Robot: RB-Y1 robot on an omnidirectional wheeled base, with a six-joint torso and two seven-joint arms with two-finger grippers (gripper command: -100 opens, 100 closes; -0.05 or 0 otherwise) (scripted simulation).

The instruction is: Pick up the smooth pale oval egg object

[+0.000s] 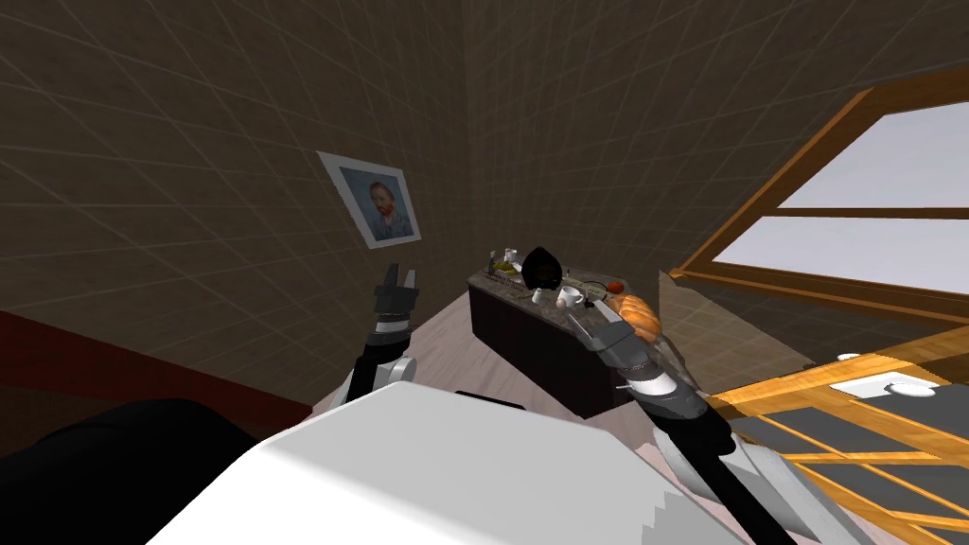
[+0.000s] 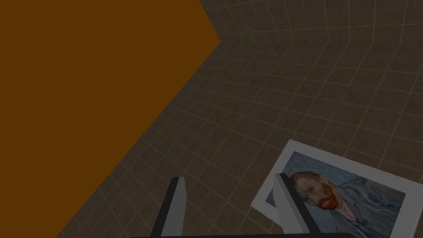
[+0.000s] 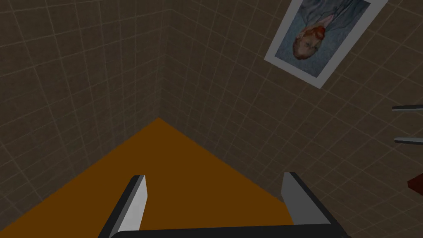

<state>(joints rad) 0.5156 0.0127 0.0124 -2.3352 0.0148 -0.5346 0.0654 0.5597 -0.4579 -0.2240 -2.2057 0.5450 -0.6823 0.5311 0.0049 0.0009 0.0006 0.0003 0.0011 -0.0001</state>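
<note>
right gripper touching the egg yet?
Apart. The right wrist view shows the right gripper open, with nothing between or against its fingers. In the head view the egg lies on the counter.

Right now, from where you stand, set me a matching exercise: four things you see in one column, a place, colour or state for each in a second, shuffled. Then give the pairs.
Things
1. portrait
2. loaf
3. left gripper
4. window

Matches
A. open, raised, holding nothing
B. orange-brown, lying on the dark counter
C. hanging, white border
D. wood-framed, off to my right

Pairs: 1-C, 2-B, 3-A, 4-D
</note>
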